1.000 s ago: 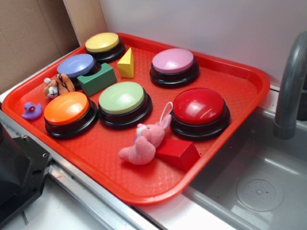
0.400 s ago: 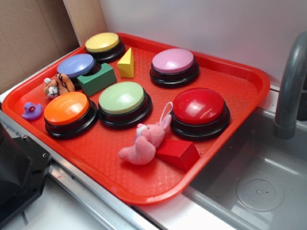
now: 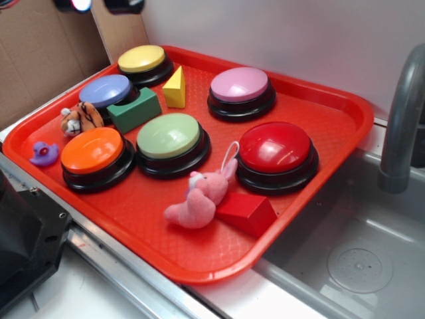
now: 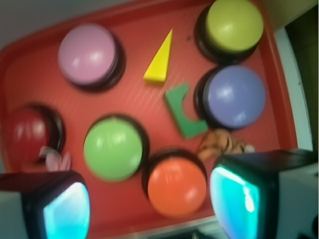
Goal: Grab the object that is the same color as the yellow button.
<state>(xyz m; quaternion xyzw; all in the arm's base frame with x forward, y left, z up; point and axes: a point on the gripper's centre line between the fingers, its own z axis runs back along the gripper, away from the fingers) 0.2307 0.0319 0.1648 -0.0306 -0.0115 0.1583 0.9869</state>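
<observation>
The small yellow triangular wedge [image 3: 175, 88] stands on the red tray [image 3: 319, 119], between the yellow button [image 3: 141, 58] and the pink button [image 3: 239, 84]. In the wrist view the wedge [image 4: 159, 59] lies left of the yellow button [image 4: 234, 24]. My gripper [image 3: 99, 5] shows only at the top left edge of the exterior view, high above the tray's far left corner. In the wrist view my gripper [image 4: 149, 201] is open and empty, with its cyan pads [image 4: 237, 196] wide apart above the orange button [image 4: 177, 184].
On the tray are a green block [image 3: 135, 109], a red block [image 3: 247, 212], a pink plush bunny [image 3: 199, 199], a tiger toy [image 3: 81, 118], a purple duck [image 3: 44, 154], and purple, orange, green and red buttons. A sink and grey faucet [image 3: 402, 119] lie to the right.
My gripper has come into the exterior view at the top left edge. Nothing on the tray has moved.
</observation>
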